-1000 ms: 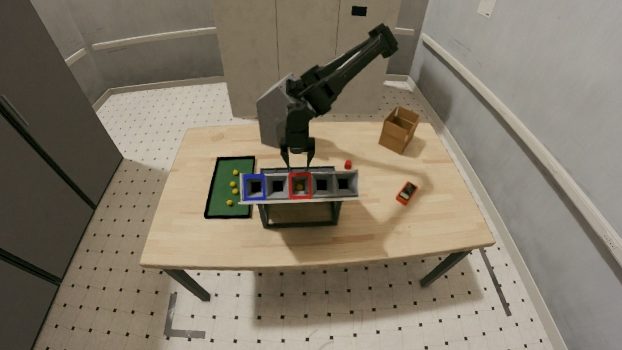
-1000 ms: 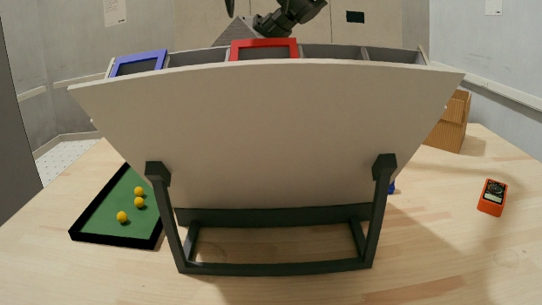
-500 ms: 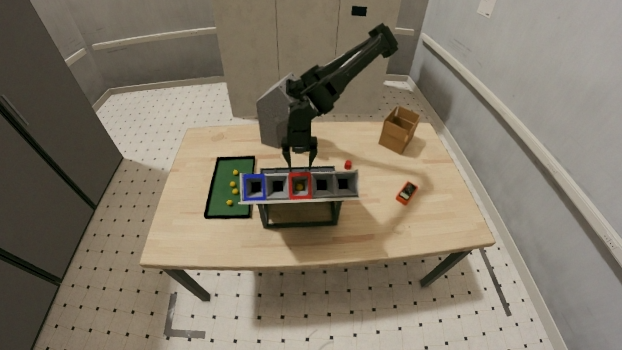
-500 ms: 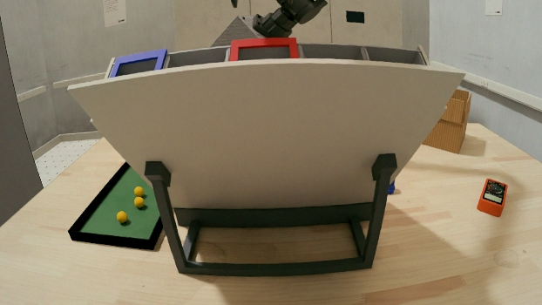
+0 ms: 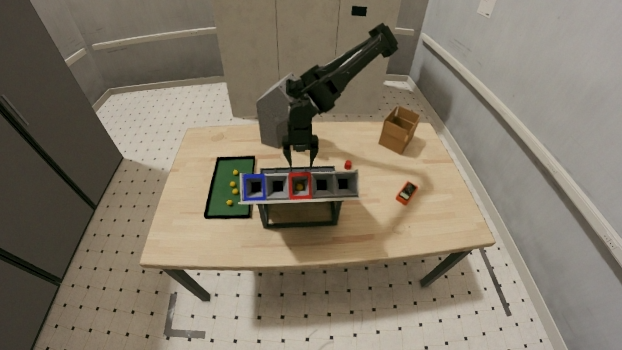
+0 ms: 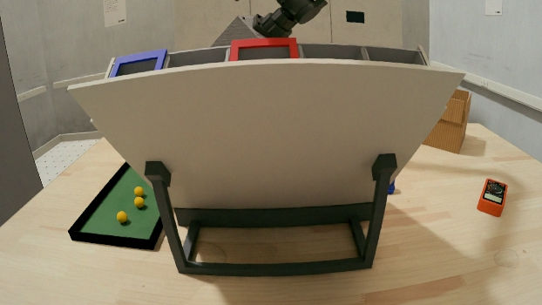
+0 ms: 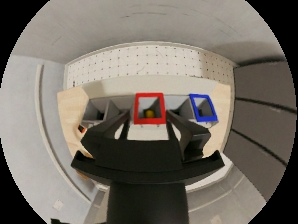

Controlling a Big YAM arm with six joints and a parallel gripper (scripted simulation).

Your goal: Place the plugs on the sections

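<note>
My gripper point(image 5: 300, 164) point(image 7: 147, 113) is open and empty, hanging just above the red-banded funnel point(image 5: 300, 174) point(image 6: 263, 44) point(image 7: 136, 110). A yellow marble point(image 5: 299, 186) point(image 7: 150, 113) lies inside that funnel. The blue-banded funnel point(image 5: 254, 176) point(image 6: 139, 55) point(image 7: 201, 98) is at the left end of the row of funnels. The red plug point(image 5: 348, 164) stands on the table behind the rack's right end. The blue plug point(image 6: 391, 187) peeks out behind the stand's right leg. The beige cover point(image 6: 270, 131) hides the pipes and the sections.
A green tray point(image 5: 220, 200) point(image 6: 109, 218) with several yellow marbles point(image 5: 232, 183) point(image 6: 138, 201) lies left of the rack. A cardboard box point(image 5: 398, 129) point(image 6: 450, 126) and an orange device point(image 5: 407, 193) point(image 6: 492, 197) are on the right. A grey block point(image 5: 272, 115) stands behind the rack.
</note>
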